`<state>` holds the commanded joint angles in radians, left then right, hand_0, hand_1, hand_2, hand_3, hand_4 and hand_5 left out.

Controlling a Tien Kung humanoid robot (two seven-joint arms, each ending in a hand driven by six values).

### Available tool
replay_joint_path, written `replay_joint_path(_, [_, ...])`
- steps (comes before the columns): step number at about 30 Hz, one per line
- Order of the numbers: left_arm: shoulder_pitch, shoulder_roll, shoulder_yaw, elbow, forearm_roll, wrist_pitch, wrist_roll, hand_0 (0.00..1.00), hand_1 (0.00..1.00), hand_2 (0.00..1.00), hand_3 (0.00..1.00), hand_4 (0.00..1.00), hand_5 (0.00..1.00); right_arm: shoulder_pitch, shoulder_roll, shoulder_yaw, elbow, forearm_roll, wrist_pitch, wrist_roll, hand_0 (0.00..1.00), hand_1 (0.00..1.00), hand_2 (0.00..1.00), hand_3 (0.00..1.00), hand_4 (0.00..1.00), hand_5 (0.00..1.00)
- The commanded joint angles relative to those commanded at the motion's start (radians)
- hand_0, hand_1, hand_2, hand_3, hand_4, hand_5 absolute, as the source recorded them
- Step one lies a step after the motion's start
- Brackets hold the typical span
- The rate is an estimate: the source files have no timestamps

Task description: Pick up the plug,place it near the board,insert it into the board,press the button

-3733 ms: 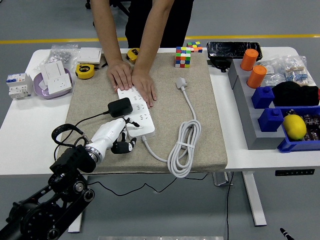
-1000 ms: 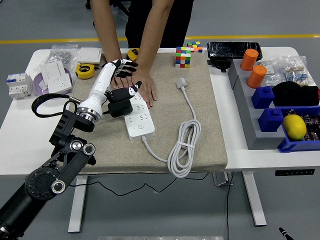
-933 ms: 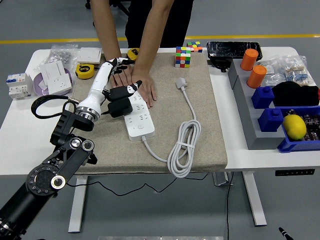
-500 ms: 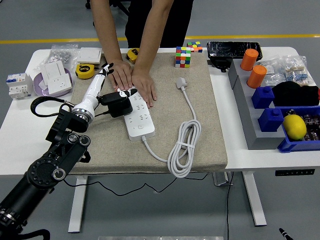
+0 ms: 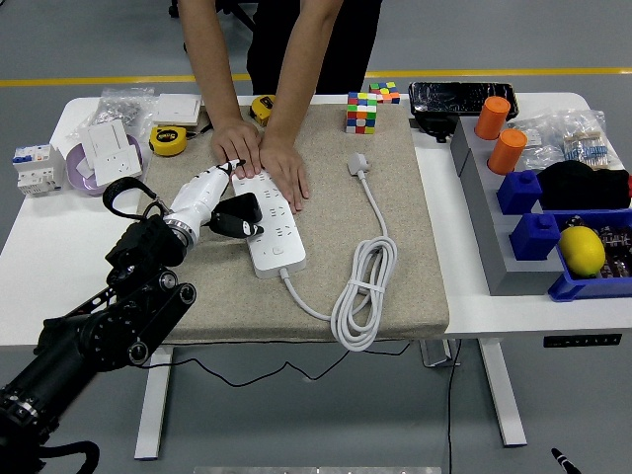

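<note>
A black plug (image 5: pixel 239 211) with a thin black cord sits on the left edge of the white power strip (image 5: pixel 276 252), which lies on the grey mat (image 5: pixel 395 267). My left hand (image 5: pixel 240 202) reaches in from the lower left. Its white back lies over the plug and its fingers are curled around it, with the fingertips close to the person's hand. A person at the far side presses both hands (image 5: pixel 284 170) flat on the strip's far end. The strip's button is near its near end.
The strip's white cable (image 5: pixel 364 291) lies coiled on the mat to the right, its own plug (image 5: pixel 357 163) further back. A colour cube (image 5: pixel 361 112), two yellow tape measures (image 5: pixel 168 140), a purple bowl (image 5: pixel 91 181), orange cups (image 5: pixel 508 150) and blue bins (image 5: pixel 583 284) ring the mat.
My left hand has moved forward, away from me, with the plug held low against the strip's left edge. The person's hands have stayed on the strip.
</note>
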<state>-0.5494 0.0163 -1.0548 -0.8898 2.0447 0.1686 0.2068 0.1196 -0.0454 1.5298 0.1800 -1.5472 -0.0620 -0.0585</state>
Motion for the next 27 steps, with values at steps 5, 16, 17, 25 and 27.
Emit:
replay_joint_path(5, [-0.001,-0.005,-0.008,0.014,0.020,0.053,-0.020,0.709,0.693,0.624,0.684,0.998,0.116,0.000,0.000,0.000,0.000,0.002,0.000,0.001,0.801,0.735,0.726,0.755,0.998,0.998])
replay_joint_path(16, [0.000,-0.005,-0.001,0.018,0.046,0.020,-0.014,0.352,0.461,0.541,0.557,0.856,0.075,0.004,-0.001,-0.004,0.000,0.008,-0.002,0.003,0.801,0.735,0.726,0.755,0.998,0.998])
replay_joint_path(17, [0.000,-0.005,-0.001,0.018,0.047,0.017,-0.014,0.352,0.461,0.541,0.557,0.856,0.075,0.003,0.000,-0.003,0.000,0.008,-0.002,0.002,0.801,0.735,0.726,0.755,0.998,0.998])
replay_joint_path(25, [0.005,0.000,-0.007,-0.001,0.012,0.025,-0.025,0.328,0.396,0.500,0.548,0.815,0.064,0.000,0.000,0.000,0.000,0.007,-0.002,0.002,0.801,0.735,0.726,0.755,0.998,0.998])
replay_joint_path(27, [0.006,0.002,-0.008,-0.005,-0.007,0.022,-0.029,0.332,0.385,0.490,0.540,0.797,0.062,0.000,0.000,-0.001,0.000,0.008,-0.002,0.002,0.801,0.735,0.726,0.755,0.998,0.998])
